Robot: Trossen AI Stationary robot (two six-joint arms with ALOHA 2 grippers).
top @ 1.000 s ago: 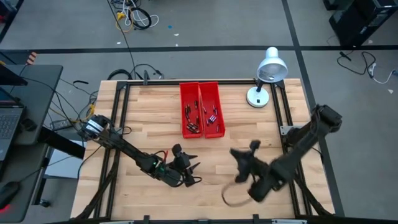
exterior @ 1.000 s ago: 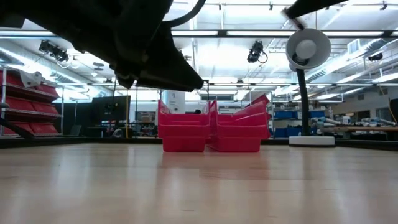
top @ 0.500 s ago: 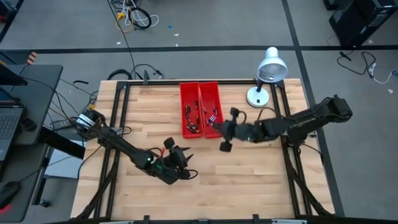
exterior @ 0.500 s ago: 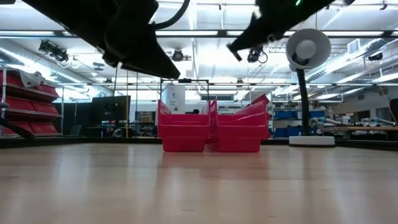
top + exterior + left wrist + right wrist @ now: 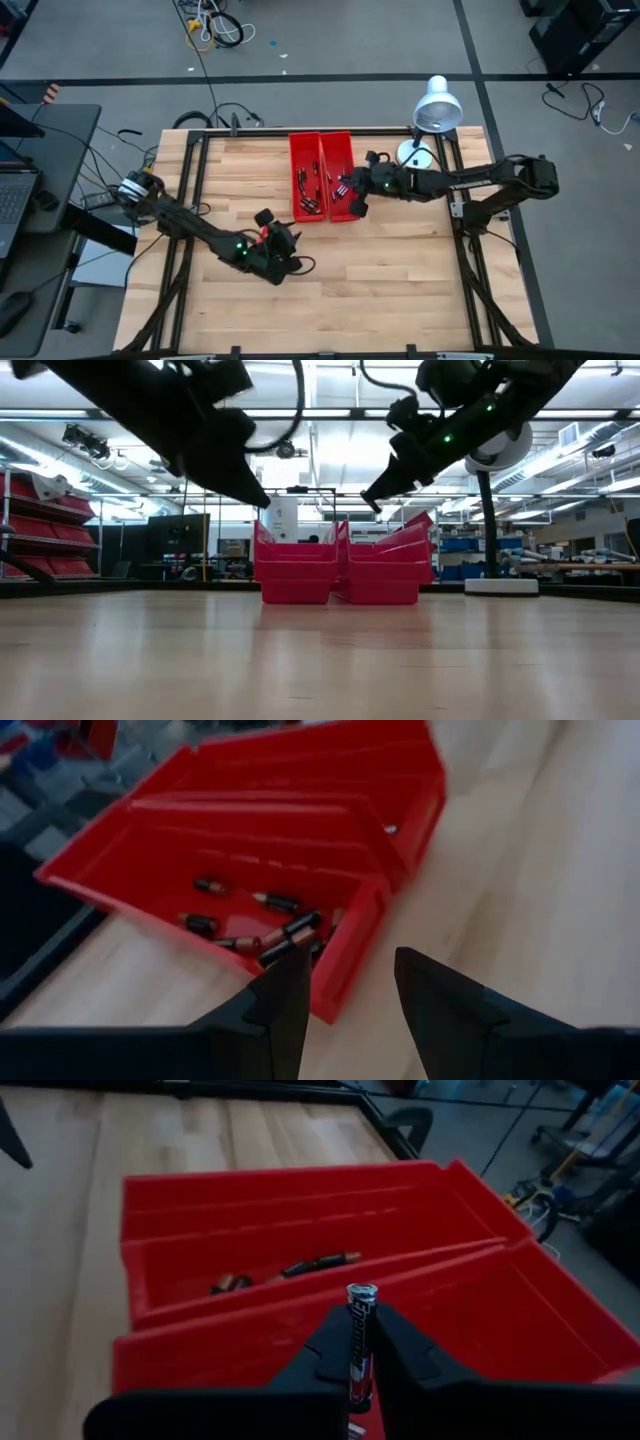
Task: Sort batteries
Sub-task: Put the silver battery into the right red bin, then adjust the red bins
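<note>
A small cylindrical battery (image 5: 360, 1342), silvery with a dark band and a metal cap at the top, is being held upright by the right gripper (image 5: 358, 1365), whose jaws are being kept clamped on its lower body. In the high view the right gripper (image 5: 352, 190) is being hung over the right one of two long red plastic bins (image 5: 342, 175), which are being kept side by side near the far edge of the pale wooden worktop (image 5: 400, 290), about midway along it. A white desk lamp (image 5: 428, 120) is standing toward the far right corner.

More small batteries (image 5: 270, 925), dark and copper-coloured, are lying loose on the floor of the left red bin (image 5: 306, 175); a few are also seen in the right bin. No batteries can be seen on the worktop itself.

The left gripper (image 5: 278, 252) is being held above the worktop about midway between the far and near edges, left of the middle, with its jaws apart and nothing between them.

The battery is judged to be light, stiff and smooth, so it could slip or roll easily. It is best taken across the middle of its body, not at the ends, and it should be released low inside the bin, so that it is not bouncing out.
</note>
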